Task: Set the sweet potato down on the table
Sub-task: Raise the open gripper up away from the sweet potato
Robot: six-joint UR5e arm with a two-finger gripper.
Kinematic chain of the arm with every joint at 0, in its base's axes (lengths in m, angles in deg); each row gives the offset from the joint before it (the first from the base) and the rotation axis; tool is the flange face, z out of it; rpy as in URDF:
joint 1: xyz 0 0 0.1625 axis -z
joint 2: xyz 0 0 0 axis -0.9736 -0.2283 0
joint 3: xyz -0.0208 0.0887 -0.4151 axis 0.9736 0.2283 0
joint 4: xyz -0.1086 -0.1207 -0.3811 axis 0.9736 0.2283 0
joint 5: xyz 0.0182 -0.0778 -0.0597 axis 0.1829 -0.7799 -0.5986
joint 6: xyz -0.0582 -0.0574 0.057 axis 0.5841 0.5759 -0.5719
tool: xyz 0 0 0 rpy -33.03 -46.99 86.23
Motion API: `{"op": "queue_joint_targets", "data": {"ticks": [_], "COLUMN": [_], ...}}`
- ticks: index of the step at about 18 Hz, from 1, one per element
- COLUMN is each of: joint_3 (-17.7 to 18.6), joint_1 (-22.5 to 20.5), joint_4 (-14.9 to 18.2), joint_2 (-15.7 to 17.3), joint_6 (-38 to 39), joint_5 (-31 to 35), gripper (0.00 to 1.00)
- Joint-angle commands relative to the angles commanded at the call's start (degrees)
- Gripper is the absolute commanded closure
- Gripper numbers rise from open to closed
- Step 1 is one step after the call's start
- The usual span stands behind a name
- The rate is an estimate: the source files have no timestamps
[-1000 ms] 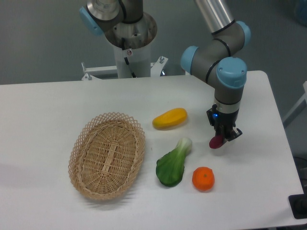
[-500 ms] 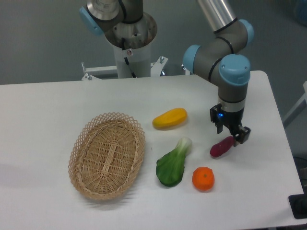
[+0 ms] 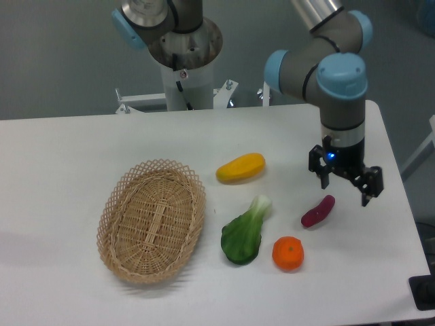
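The sweet potato (image 3: 317,211), a small dark magenta tuber, lies on the white table (image 3: 75,149) at the right, just above the orange. My gripper (image 3: 345,192) is open and empty. It hangs above and to the right of the sweet potato, apart from it, with one finger near the tuber's upper end and the other further right.
A round orange (image 3: 288,253) lies below the sweet potato. A green bok choy (image 3: 245,232) is to its left. A yellow-orange oblong fruit (image 3: 240,168) lies mid-table. An oval wicker basket (image 3: 152,220) stands at the left. The table's right edge is close to the gripper.
The gripper let go of the sweet potato, which now lies on the table. The gripper opened, rose and shifted to the right.
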Motion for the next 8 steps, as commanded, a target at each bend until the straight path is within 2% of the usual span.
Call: {"op": "queue_joint_targets", "data": {"ticks": [3,5,8], "joint_3": [-3.60,-4.76,-3.97], "joint_1": [-2.63,-5.44,-8.43], "joint_4": [9.74,15.73,18.65], "joint_2": [1.41,2.72,5.27], "joint_6": [-2.62,-8.49,-15.63], "joint_5": [0.00,0.00,-0.18], "gripper": [0.00,0.00,0.00]}}
